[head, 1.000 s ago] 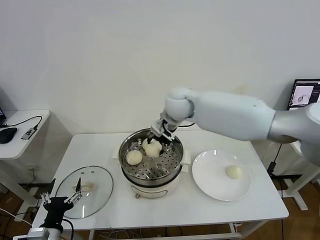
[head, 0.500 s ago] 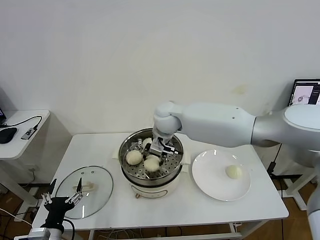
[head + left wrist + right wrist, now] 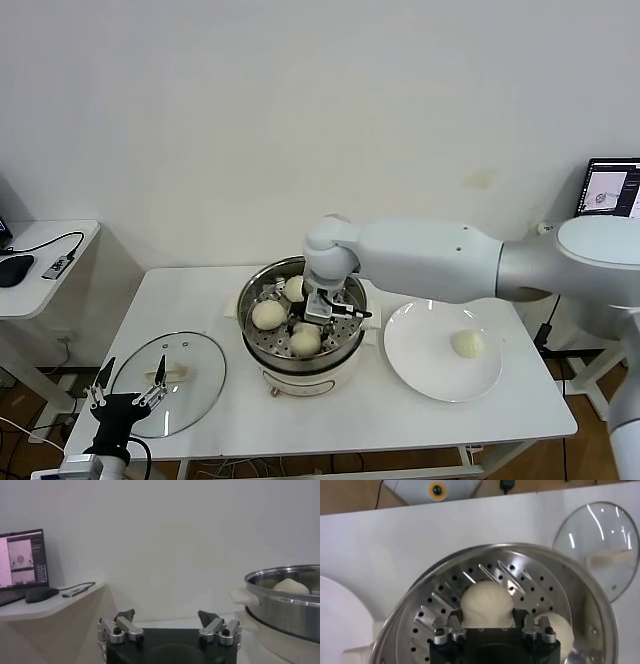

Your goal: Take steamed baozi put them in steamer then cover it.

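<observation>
Head cam high, looking down; wrist cams close; all share steamer (image 3: 302,322).

Plain white wall (image 3: 300,120) behind a white side desk (image 3: 45,270).

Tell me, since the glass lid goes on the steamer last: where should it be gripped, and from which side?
Probably by the cream handle at the centre of the glass lid, coming straight down from above. The lid lies flat on the table with its handle facing up; the dome and thin metal rim offer little to pinch. The open left end effector sits right by it.
</observation>
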